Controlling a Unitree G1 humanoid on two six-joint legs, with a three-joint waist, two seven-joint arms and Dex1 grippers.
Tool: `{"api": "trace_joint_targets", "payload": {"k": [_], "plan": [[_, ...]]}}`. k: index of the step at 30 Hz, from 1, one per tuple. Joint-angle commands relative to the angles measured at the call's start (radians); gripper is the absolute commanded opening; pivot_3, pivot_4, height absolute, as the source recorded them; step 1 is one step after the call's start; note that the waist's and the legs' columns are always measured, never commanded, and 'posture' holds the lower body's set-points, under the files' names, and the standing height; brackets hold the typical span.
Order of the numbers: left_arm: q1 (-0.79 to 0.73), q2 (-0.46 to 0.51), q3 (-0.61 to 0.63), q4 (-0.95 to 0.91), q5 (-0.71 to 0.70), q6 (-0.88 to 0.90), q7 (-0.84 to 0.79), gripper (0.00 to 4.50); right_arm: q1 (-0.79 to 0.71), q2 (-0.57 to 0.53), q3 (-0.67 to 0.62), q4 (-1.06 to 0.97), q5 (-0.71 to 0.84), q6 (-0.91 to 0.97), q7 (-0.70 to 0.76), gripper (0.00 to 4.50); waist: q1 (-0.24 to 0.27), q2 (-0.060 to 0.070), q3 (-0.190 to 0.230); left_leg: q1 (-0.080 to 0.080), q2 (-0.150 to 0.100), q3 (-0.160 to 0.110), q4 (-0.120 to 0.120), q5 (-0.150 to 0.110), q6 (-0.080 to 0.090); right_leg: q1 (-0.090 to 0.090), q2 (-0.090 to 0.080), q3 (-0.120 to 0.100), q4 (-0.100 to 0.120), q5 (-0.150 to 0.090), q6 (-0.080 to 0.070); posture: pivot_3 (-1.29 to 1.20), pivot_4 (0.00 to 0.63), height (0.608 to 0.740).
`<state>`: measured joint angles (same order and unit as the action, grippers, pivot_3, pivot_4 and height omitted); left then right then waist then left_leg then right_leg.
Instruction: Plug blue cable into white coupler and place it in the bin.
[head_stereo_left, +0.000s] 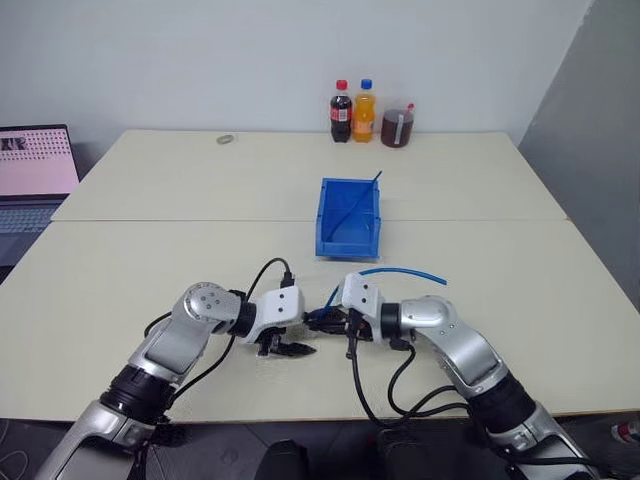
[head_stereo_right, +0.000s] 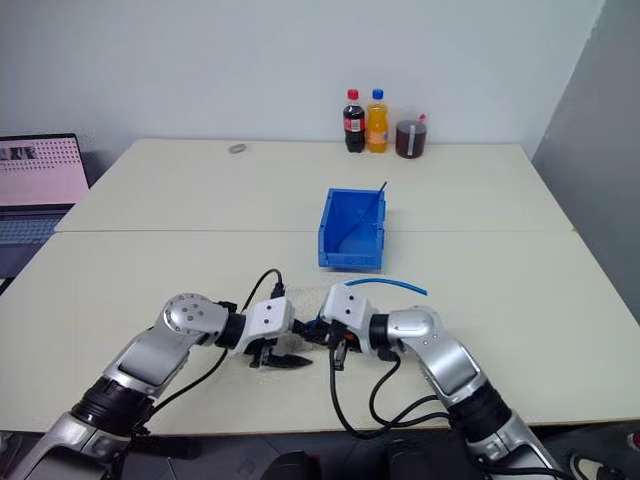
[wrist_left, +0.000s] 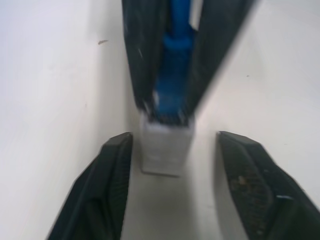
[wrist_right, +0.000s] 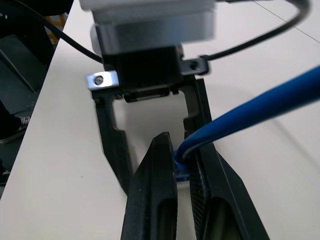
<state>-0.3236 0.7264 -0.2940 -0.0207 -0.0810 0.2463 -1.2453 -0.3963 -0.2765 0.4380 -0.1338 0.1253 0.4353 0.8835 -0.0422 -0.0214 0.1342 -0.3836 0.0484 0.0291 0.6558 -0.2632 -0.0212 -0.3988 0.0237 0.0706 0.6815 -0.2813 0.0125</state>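
The two grippers meet at the near edge of the table (head_stereo_left: 120, 270), about six o'clock from the bin (head_stereo_left: 349, 217), which stands well apart at mid-table. The right gripper (wrist_right: 184, 175) is clamped on the blue cable (wrist_right: 260, 107) just behind its plug, and the white coupler (wrist_left: 165, 146) sits on the plug's end, so the joint looks made. The left gripper (wrist_left: 195, 187) has its fingers spread to either side of the coupler, touching nothing I can see.

Next, I'd judge, is the carry to the bin at twelve o'clock — best done with the left arm drawn clear first and the right grip kept firm, since the cable's free length arcs off toward three o'clock and could drag.

Whether the plug is fully latched can't be told — the fingers hide the seam. The cable's far end is hard to make out.
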Motion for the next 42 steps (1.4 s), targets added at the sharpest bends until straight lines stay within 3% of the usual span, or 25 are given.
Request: {"api": "trace_joint_targets", "payload": {"k": [1, 4, 8, 11, 16, 20, 22, 23, 24, 28, 37, 42], "plan": [[0.070, 0.055, 0.075, -0.056, -0.053, 0.052, 0.004, 3.81, 0.008, 0.002, -0.061, -0.078, 0.052, 0.057, -0.028, 0.06, -0.001, -0.001, 0.002, -0.001, 0.000, 0.000, -0.001, 0.000, 0.000, -0.001, 0.000, 0.000, 0.000, 0.000, 0.000, 0.00, 0.150, 0.740], [0.112, 0.073, 0.149, -0.118, -0.120, 0.125, 0.027, 4.44, 0.006, 0.013, -0.115, -0.130, 0.100, 0.108, -0.058, 0.06, -0.002, -0.002, 0.006, -0.007, 0.000, -0.001, -0.001, 0.000, 0.000, -0.007, -0.001, -0.001, 0.001, 0.000, 0.000, 0.00, 0.150, 0.740], [0.076, 0.026, 0.277, -0.166, -0.186, 0.227, 0.167, 4.50, -0.050, 0.020, -0.281, -0.196, 0.228, 0.229, -0.111, 0.06, -0.002, -0.005, 0.019, -0.009, 0.001, -0.004, -0.001, 0.000, 0.000, -0.008, -0.002, -0.003, 0.001, 0.000, 0.000, 0.00, 0.150, 0.740], [0.000, 0.012, 0.304, -0.167, -0.188, 0.253, 0.227, 4.50, -0.163, 0.035, -0.411, -0.147, 0.307, 0.297, -0.177, 0.06, 0.005, -0.004, 0.028, -0.015, 0.001, -0.007, 0.004, 0.000, 0.000, -0.010, -0.003, -0.006, 0.001, 0.002, 0.003, 0.00, 0.150, 0.740], [-0.124, -0.011, 0.279, -0.135, -0.177, 0.274, 0.280, 4.50, -0.408, 0.048, -0.473, 0.140, 0.313, 0.284, -0.210, 0.06, 0.009, -0.005, 0.030, -0.016, -0.002, -0.002, 0.005, 0.000, 0.000, -0.011, -0.005, -0.006, -0.001, 0.006, 0.003, 0.00, 0.150, 0.740], [-0.159, -0.014, 0.246, -0.117, -0.153, 0.251, 0.285, 4.50, -0.609, 0.059, -0.456, 0.505, 0.233, 0.201, -0.227, 0.06, 0.001, -0.005, 0.030, -0.017, -0.002, 0.002, 0.004, 0.000, 0.000, -0.013, -0.006, -0.003, -0.001, 0.007, 0.002, 0.00, 0.150, 0.740], [-0.163, -0.015, 0.229, -0.114, -0.145, 0.242, 0.283, 4.50, -0.688, 0.060, -0.438, 0.671, 0.195, 0.166, -0.216, 0.76, 0.000, -0.005, 0.031, -0.018, -0.002, 0.002, 0.003, 0.000, 0.000, -0.014, -0.007, -0.003, -0.001, 0.007, 0.002, 0.00, 0.150, 0.740], [-0.163, -0.016, 0.222, -0.116, -0.140, 0.236, 0.281, 4.50, -0.727, 0.061, -0.430, 0.755, 0.177, 0.149, -0.208, 0.77, -0.001, -0.005, 0.031, -0.019, -0.002, 0.002, 0.003, 0.000, 0.000, -0.016, -0.007, -0.003, -0.001, 0.007, 0.002, 0.00, 0.150, 0.740], [-0.162, -0.016, 0.216, -0.118, -0.137, 0.232, 0.282, 4.50, -0.761, 0.062, -0.425, 0.825, 0.162, 0.137, -0.197, 1.19, -0.002, -0.005, 0.031, -0.019, -0.002, 0.002, 0.003, 0.000, 0.000, -0.017, -0.007, -0.003, -0.001, 0.007, 0.002, 0.00, 0.150, 0.740], [-0.165, -0.018, 0.205, -0.123, -0.133, 0.223, 0.286, 4.50, -0.872, 0.047, -0.409, 1.043, 0.101, 0.071, -0.166, 2.19, -0.008, -0.005, 0.031, -0.029, -0.001, 0.002, 0.003, 0.000, -0.001, -0.025, -0.008, -0.002, 0.000, 0.007, 0.001, 0.00, 0.150, 0.740], [-0.168, -0.023, 0.217, -0.067, -0.128, 0.183, 0.296, 4.50, -0.957, -0.021, -0.398, 1.122, 0.030, 0.045, -0.080, 4.38, -0.008, -0.004, 0.032, -0.033, -0.002, 0.001, 0.005, 0.000, -0.001, -0.028, -0.010, -0.003, 0.001, 0.008, 0.002, 0.00, 0.150, 0.740], [-0.178, -0.028, 0.272, -0.012, -0.161, 0.201, 0.324, 4.50, -0.863, -0.129, -0.315, 0.922, -0.008, 0.086, 0.080, 4.48, -0.006, -0.004, 0.032, -0.034, -0.002, 0.000, 0.006, 0.000, -0.001, -0.027, -0.009, -0.004, 0.001, 0.008, 0.002, 0.00, 0.150, 0.740]]}}
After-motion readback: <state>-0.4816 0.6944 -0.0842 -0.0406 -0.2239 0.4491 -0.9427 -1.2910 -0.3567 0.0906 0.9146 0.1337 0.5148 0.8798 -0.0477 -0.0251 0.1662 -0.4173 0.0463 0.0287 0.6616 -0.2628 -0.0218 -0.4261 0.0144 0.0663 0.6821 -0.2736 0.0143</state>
